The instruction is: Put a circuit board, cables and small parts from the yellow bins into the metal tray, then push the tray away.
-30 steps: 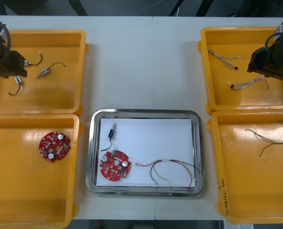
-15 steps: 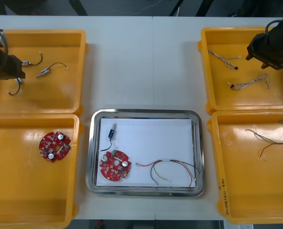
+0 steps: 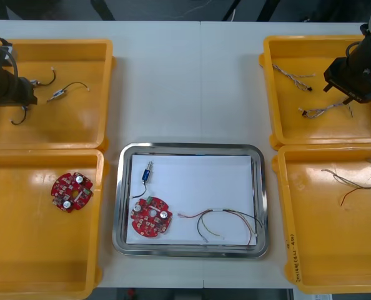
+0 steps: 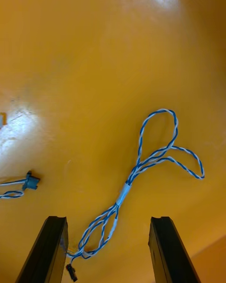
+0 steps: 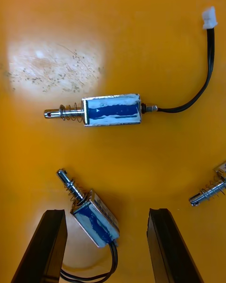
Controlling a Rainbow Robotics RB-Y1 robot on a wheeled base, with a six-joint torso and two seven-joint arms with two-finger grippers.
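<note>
My left gripper (image 3: 23, 92) hangs over the back left yellow bin (image 3: 79, 131). In the left wrist view it is open (image 5: 106, 214), with a small metal part (image 5: 94, 219) lying between its fingers and two more parts (image 5: 112, 110) (image 5: 209, 191) beyond. Over the back right bin (image 3: 279, 125) is my right gripper (image 3: 343, 84). It is open too (image 4: 108, 219), above a twisted blue and white cable (image 4: 141, 170), whose end lies between the fingers. The metal tray (image 3: 188, 149) holds a red circuit board (image 3: 151, 217), a small metal part (image 3: 147, 173) and a red and yellow cable (image 3: 223, 222).
A second circuit board (image 3: 72, 191) lies in the front left bin (image 3: 42, 275). Thin cables (image 3: 354, 181) lie in the front right bin (image 3: 323, 262). Another blue and white cable (image 3: 291, 74) rests farther back in the back right bin. Bare table stretches beyond the tray.
My right gripper drew back toward the far edge, then came forward again over the twisted cable. The left arm moved down. Nothing in the tray moved.
</note>
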